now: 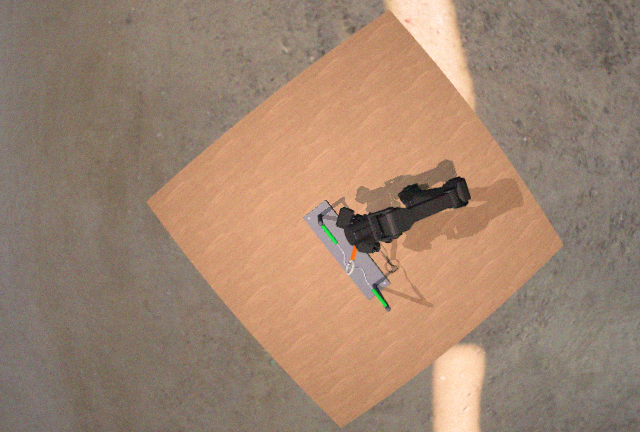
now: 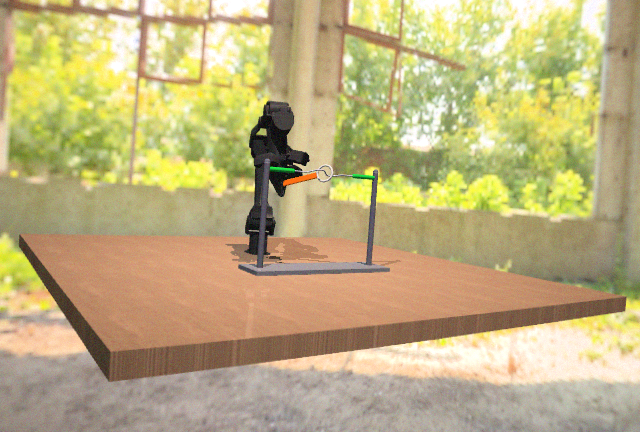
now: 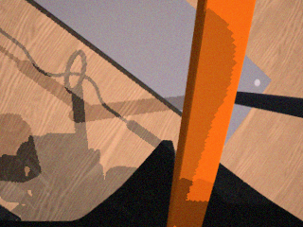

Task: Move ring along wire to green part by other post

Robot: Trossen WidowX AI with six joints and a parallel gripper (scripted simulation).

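The ring (image 1: pixel 352 260) (image 2: pixel 324 173) sits around the thin grey wire (image 2: pixel 342 175), roughly midway between the two posts. Its orange handle (image 1: pixel 354 253) (image 2: pixel 299 178) (image 3: pixel 213 109) runs back into my gripper (image 1: pixel 357 246) (image 2: pixel 287 180), which is shut on the handle's far end. One green wire part (image 1: pixel 327 233) (image 2: pixel 281 169) is by the left post (image 2: pixel 262 210), the other green part (image 1: pixel 381 297) (image 2: pixel 361 176) is by the right post (image 2: pixel 371 215). In the wrist view the handle fills the middle; the ring is out of frame. I cannot tell whether ring and wire touch.
The posts stand on a grey base plate (image 1: pixel 361 282) (image 2: pixel 315 268) (image 3: pixel 142 47) on the wooden table (image 1: pixel 258 184) (image 2: pixel 206 303). The arm's base (image 1: pixel 454 192) (image 2: pixel 256 231) stands behind the plate. Shadows of arm and wire fall on the table (image 3: pixel 76 113).
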